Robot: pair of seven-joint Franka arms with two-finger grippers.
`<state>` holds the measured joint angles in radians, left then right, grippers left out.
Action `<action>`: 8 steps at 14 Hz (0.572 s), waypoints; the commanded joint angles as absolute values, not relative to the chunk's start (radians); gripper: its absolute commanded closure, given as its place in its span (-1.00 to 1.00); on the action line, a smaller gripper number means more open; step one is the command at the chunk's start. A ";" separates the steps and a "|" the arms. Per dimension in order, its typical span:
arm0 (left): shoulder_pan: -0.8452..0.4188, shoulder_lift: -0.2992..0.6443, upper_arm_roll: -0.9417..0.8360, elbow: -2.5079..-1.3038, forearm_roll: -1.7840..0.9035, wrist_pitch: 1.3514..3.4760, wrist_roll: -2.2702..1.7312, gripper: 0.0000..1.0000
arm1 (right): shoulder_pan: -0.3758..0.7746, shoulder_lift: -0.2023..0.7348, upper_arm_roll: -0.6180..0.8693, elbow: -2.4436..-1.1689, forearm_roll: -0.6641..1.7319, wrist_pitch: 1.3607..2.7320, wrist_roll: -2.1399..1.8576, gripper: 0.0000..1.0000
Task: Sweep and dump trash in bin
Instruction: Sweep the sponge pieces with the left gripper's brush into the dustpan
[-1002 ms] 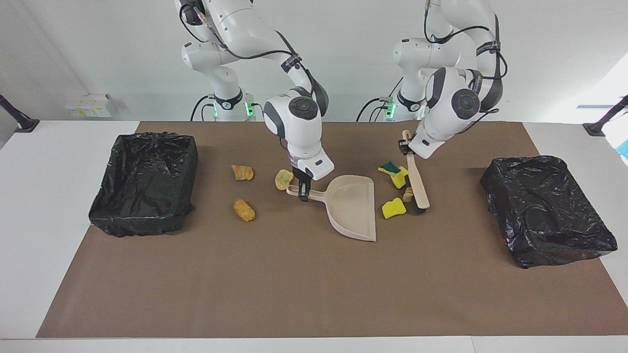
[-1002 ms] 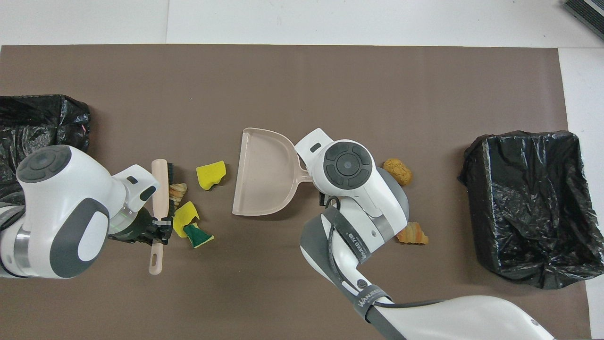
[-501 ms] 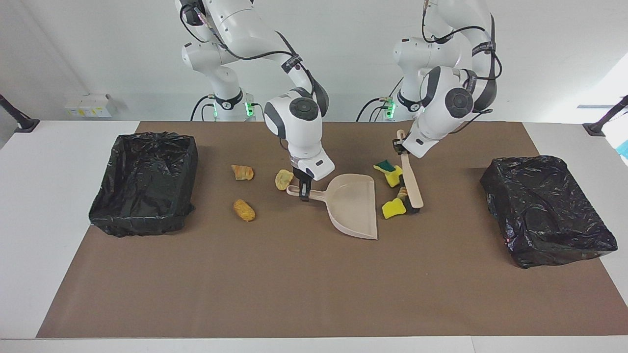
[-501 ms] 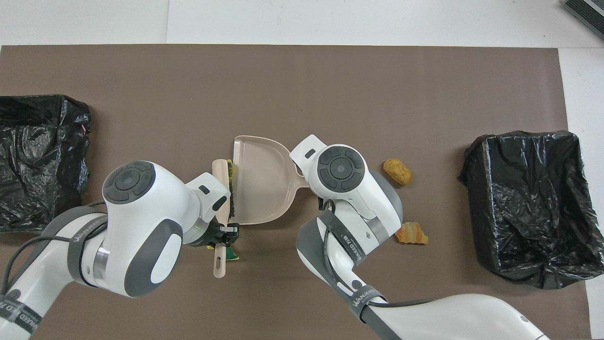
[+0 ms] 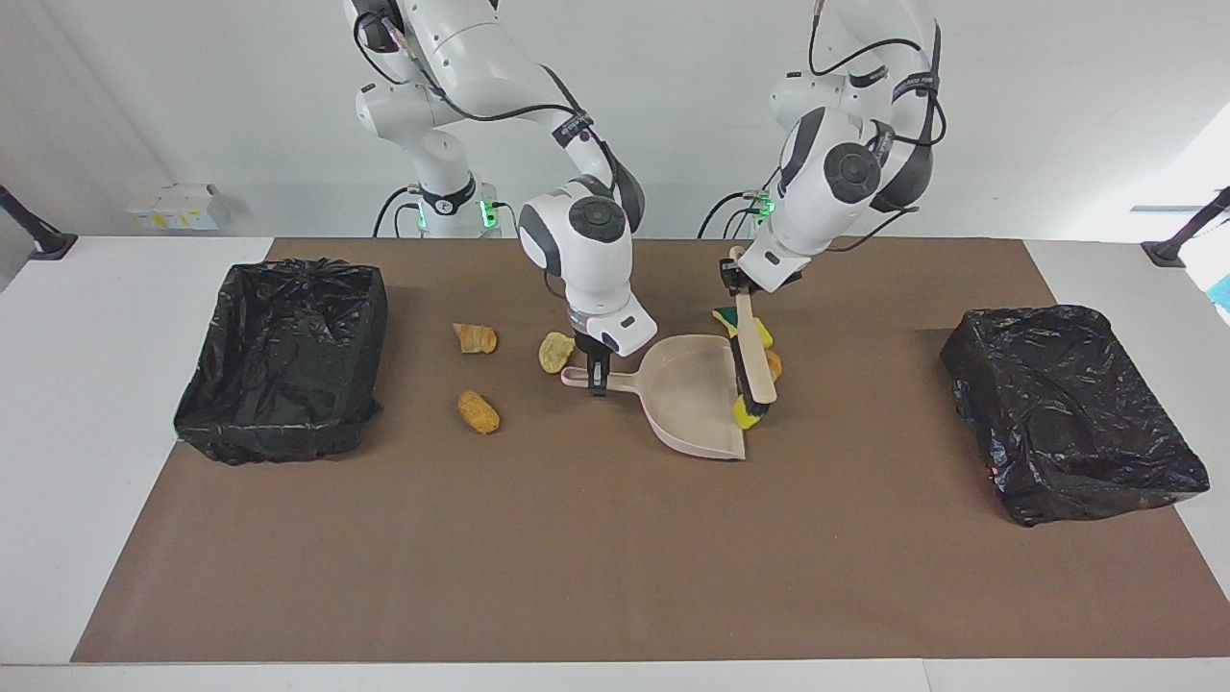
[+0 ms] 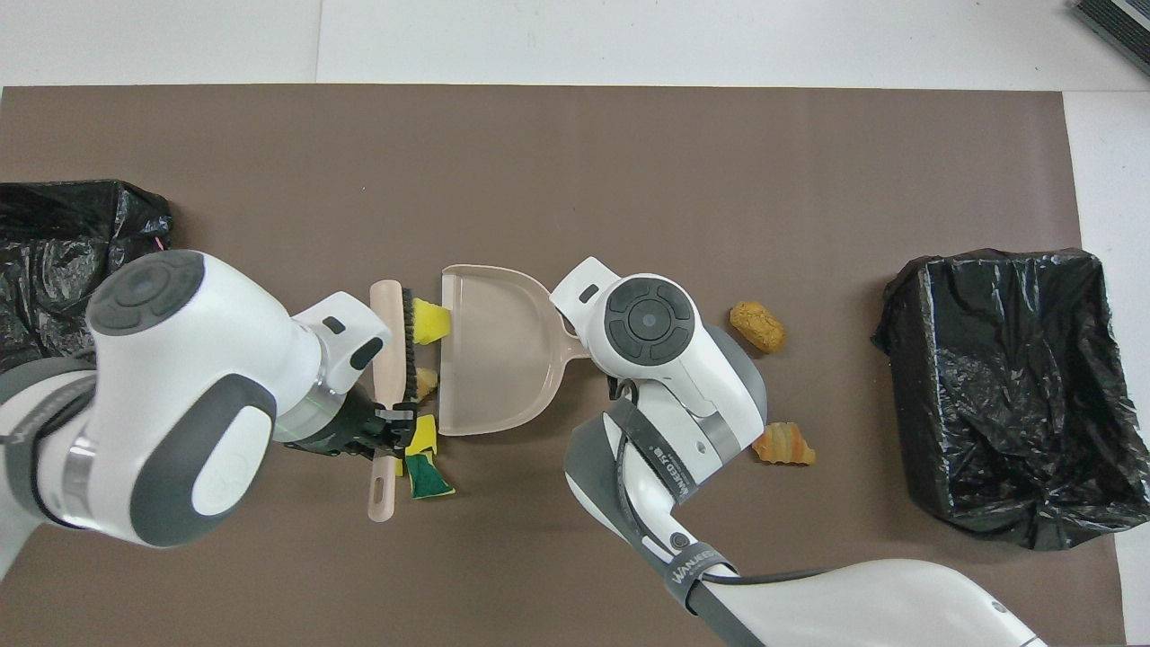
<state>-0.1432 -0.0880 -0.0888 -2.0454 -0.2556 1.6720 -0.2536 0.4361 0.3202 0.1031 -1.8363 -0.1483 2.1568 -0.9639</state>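
brush [image 5: 752,358] w/ trash [image 5: 745,411] at dustpan [image 5: 694,396] lip

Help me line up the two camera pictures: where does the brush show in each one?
Facing view: the brush is just right of centre, slanting down from the left gripper along the dustpan's open edge.
Overhead view: the brush is left of centre, upright, held by the left gripper.
Shared landmark: the dustpan, with a yellow sponge piece between brush and pan mouth.
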 commanded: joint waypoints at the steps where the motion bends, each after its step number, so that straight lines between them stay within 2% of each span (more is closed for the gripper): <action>1: -0.084 -0.083 -0.097 -2.141 -0.210 1.759 -0.192 1.00 | 0.429 0.255 0.110 -1.867 -0.196 2.083 -0.979 1.00; 3: -0.083 -0.063 -0.097 -2.221 -0.206 1.879 -0.157 1.00 | 0.433 0.226 0.113 -1.914 -0.222 2.091 -0.934 1.00; 5: -0.100 -0.072 -0.100 -2.270 -0.207 1.894 -0.167 1.00 | 0.439 0.200 0.115 -1.959 -0.239 2.103 -0.917 1.00; 8: -0.202 -0.063 -0.104 -2.295 -0.213 1.946 -0.248 1.00 | 0.455 0.187 0.115 -2.002 -0.279 2.144 -0.917 1.00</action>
